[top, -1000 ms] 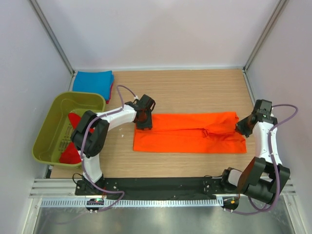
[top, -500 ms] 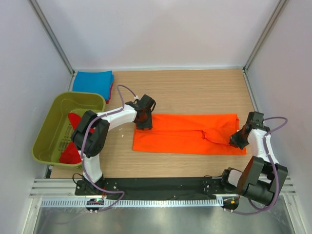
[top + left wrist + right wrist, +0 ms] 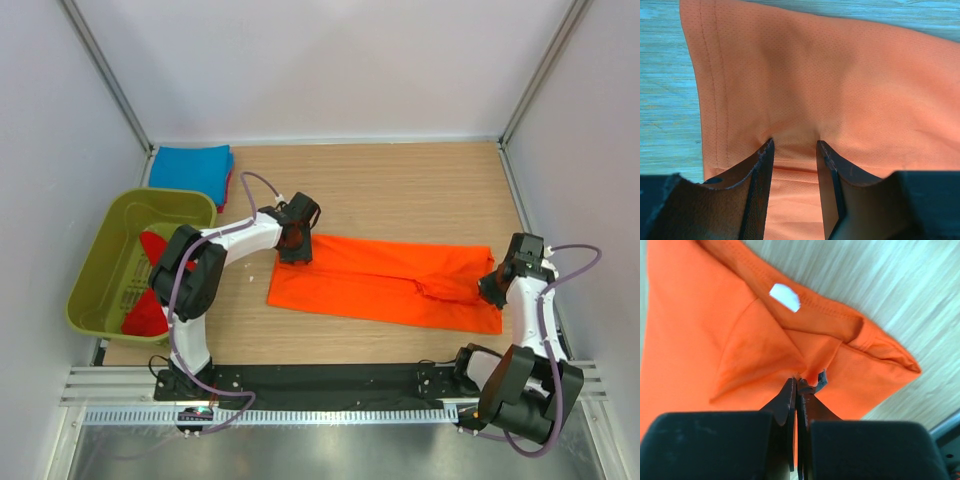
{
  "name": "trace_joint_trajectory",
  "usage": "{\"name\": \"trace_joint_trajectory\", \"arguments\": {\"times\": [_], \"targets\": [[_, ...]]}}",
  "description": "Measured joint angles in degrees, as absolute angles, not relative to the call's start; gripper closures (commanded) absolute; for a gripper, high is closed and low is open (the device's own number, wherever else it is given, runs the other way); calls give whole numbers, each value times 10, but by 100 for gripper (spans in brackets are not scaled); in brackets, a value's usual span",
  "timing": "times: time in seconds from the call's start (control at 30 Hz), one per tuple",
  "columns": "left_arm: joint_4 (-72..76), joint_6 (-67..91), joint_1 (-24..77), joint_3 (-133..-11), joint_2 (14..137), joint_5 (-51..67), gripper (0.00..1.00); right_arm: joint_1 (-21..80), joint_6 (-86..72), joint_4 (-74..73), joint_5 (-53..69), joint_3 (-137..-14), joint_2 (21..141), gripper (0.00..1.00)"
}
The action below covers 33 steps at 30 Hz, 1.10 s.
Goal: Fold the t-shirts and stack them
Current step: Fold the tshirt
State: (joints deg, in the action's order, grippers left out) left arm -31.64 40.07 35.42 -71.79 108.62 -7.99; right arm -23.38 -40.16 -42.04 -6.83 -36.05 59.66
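Shirt, orange [image 3: 385, 280]: pinched at one end by right claw [image 3: 799, 385], clamped tight; left claw [image 3: 794, 150] part open on opposite end, gripping nothing. Risk: thin pinch slipping under tension.

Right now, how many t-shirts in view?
At least 3. An orange t-shirt lies mid-table, held by the right gripper only. A blue t-shirt sits folded at the far-left corner, a red edge beneath it. Red cloth lies in the green tub; more may be hidden.
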Motion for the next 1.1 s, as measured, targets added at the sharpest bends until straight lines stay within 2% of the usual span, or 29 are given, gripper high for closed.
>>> {"name": "trace_joint_trajectory", "arguments": {"times": [0.13,0.2,0.23,0.27,0.5,0.53,0.67,0.87,1.0,1.1], "targets": [[-316,401,354,-718,1086,-79,58,-233,-414,-429,-37,-362,577,99],[-316,401,354,-718,1086,-79,59,-233,-419,-442,-35,-367,561,95],[-316,401,354,-718,1086,-79,59,-233,-420,-446,-35,-367,553,85],[-316,401,354,-718,1086,-79,58,-232,-424,-449,-36,-366,543,82],[-316,402,354,-720,1086,-80,54,-229,-424,-463,-33,-364,551,69],[-317,402,353,-721,1086,-80,54,-229,-424,-470,-33,-372,561,63],[-327,402,352,-725,1086,-79,53,-228,-420,-477,-33,-422,592,53],[-372,399,348,-764,1086,-80,52,-228,-416,-458,-27,-517,654,53],[-372,393,347,-803,1087,-79,53,-228,-400,-402,-8,-523,691,61],[-374,386,346,-827,1099,-79,53,-228,-374,-355,18,-523,747,59]]}}
